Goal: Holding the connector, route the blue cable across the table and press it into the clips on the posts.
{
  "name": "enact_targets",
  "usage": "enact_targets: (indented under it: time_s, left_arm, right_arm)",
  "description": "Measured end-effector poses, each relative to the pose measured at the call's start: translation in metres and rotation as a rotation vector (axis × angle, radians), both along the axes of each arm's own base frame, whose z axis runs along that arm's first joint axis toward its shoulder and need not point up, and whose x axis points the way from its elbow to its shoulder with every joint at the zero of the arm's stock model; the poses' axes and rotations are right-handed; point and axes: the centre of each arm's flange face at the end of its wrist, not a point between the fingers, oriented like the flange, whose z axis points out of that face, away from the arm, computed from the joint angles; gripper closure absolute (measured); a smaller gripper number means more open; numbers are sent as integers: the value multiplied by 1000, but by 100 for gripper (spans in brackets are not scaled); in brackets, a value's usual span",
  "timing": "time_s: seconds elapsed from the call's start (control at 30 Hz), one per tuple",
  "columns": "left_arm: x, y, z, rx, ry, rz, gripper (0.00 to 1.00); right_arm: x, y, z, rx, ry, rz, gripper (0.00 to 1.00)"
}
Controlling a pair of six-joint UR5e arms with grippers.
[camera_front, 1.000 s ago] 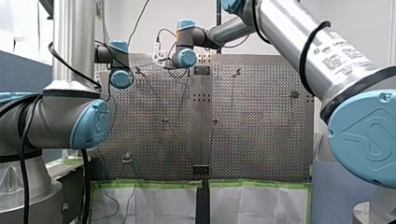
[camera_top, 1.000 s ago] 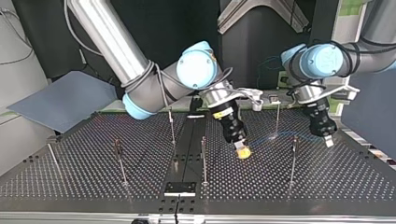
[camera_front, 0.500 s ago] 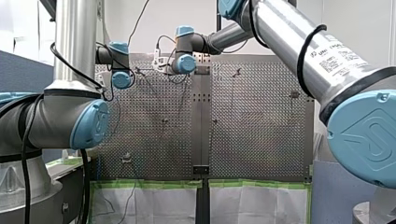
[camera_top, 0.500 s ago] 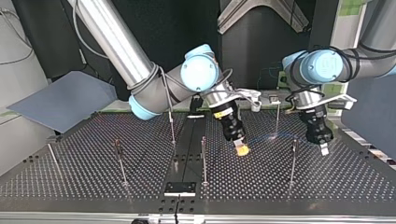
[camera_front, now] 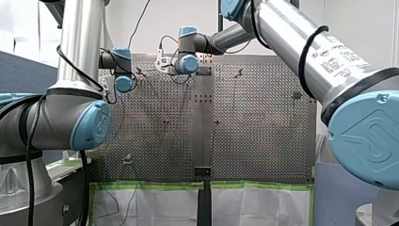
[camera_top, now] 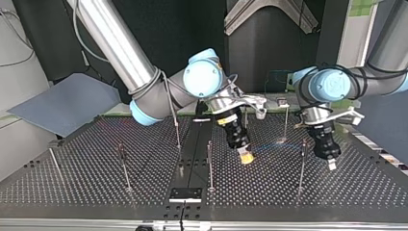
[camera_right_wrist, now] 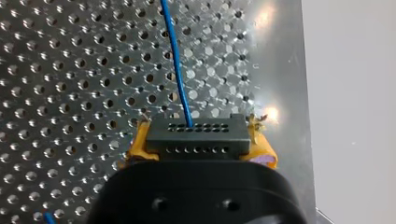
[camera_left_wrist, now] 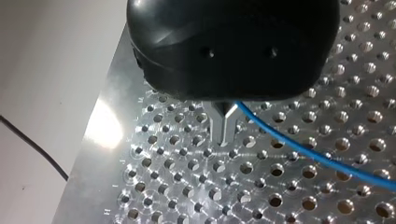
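Early routing stage. Connector (camera_right_wrist: 194, 135) clamped tight in right gripper (camera_top: 247, 156); blue cable (camera_left_wrist: 308, 156) pinched in closed left gripper (camera_left_wrist: 224, 130), slung low over perforated table (camera_top: 96, 183) between the 2. Pressing into post clips (camera_top: 303, 143) apparently all remaining.

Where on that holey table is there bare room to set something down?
In the top view, the table is barest at the left, between the thin edge post and the next post, and along the near edge. The right is crowded: my right gripper, holding the connector, and my left gripper, on the blue cable, sit among more posts.
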Motion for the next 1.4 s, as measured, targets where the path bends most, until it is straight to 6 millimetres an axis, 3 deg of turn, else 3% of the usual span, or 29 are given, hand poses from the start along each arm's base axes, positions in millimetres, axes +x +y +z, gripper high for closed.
enact_targets:
  time_s: [0.47,0.5,0.53,0.6,0.63,0.7,0.73,0.77,1.23,1.4]
  left_arm:
    - [1,6,-1,-36,-5,-6,100]
    - [0,7,-2,-45,-3,-4,89]
    - [0,7,-3,-54,-1,-3,89]
    - [-2,7,-4,-78,9,-3,45]
    - [-2,7,-5,-89,14,-4,45]
    - [-4,7,-7,-112,24,-8,11]
    - [-5,7,-7,-122,29,-9,11]
    - [-7,8,-6,-135,33,-9,2]
    - [-44,1,26,-179,69,15,2]
    - [-59,-6,20,-185,122,-7,2]
  right_arm:
    - [-4,-6,8,-7,-11,-40,100]
    - [-4,-6,8,-7,-11,-41,100]
    - [-4,-6,8,-7,-11,-41,100]
    - [-4,-6,8,-7,-11,-41,100]
    - [-4,-6,8,-7,-10,-42,100]
    - [-4,-7,8,-7,-10,-42,100]
    - [-4,-7,8,-6,-9,-42,100]
    - [-4,-7,8,-6,-9,-42,100]
    - [-10,-10,10,5,-6,-109,100]
    - [-11,-10,10,8,-3,-118,100]
